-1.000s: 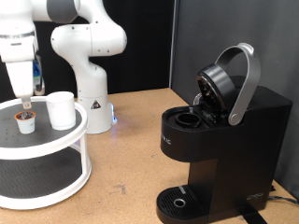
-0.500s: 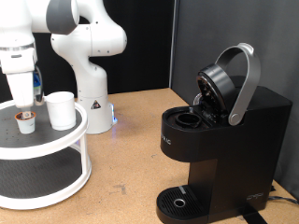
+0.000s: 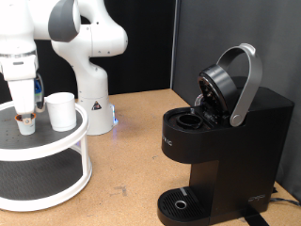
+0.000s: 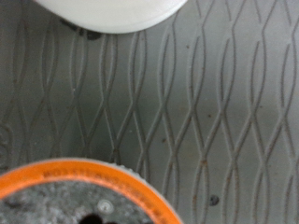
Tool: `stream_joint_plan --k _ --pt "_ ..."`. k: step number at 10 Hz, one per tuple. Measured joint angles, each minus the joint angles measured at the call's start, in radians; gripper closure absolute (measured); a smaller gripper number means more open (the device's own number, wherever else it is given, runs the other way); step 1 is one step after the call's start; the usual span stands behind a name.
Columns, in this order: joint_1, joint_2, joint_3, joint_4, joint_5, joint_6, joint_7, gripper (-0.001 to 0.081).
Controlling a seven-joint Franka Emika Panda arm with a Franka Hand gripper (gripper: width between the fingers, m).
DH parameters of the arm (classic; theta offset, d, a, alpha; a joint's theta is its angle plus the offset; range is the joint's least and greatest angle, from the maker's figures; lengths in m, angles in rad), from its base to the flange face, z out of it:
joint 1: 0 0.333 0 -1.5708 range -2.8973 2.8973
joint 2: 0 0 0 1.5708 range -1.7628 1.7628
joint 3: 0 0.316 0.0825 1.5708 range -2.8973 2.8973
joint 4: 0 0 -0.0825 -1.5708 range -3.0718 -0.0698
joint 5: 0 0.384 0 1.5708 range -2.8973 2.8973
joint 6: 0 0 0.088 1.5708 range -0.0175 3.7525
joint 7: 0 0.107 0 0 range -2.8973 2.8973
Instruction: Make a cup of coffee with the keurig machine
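Note:
The black keurig machine [image 3: 226, 141] stands at the exterior view's right with its silver-handled lid raised and the pod chamber [image 3: 191, 120] open. The white cup [image 3: 62, 110] stands on the top tier of a round white stand [image 3: 56, 143] at the left. Beside it sits a small pod [image 3: 26, 126] with a brown top. My gripper [image 3: 26, 115] is straight above the pod, its fingers down around the pod's top and seemingly open. In the wrist view the pod's orange-rimmed top [image 4: 84, 196] is very close, and the cup's edge [image 4: 112, 9] shows beyond it.
The stand has a lower tier [image 3: 38, 174] and a grey wavy-patterned mat [image 4: 215, 112] on its top tier. The arm's white domed base [image 3: 92, 94] stands behind the stand on the wooden table [image 3: 132, 165]. The machine's round drip tray [image 3: 179, 202] is bare.
My gripper has come down from above the stand onto the pod, which is now partly hidden by it. The cup and the machine have not moved.

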Motion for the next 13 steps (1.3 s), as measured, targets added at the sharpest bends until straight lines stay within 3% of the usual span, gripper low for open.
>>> stream_joint_plan --k 7,8,9,10,13 --pt "-0.003 0.037 -0.003 -0.009 -0.002 0.028 0.001 0.0032" --pt "-0.003 0.038 -0.003 -0.009 -0.002 0.029 0.003 0.0205" --pt "-0.003 0.039 -0.003 -0.009 -0.002 0.029 0.007 0.0205" --pt "-0.003 0.040 -0.003 -0.009 -0.002 0.029 0.011 0.0373" --pt "-0.003 0.038 -0.003 0.003 0.006 0.024 0.015 0.0376"
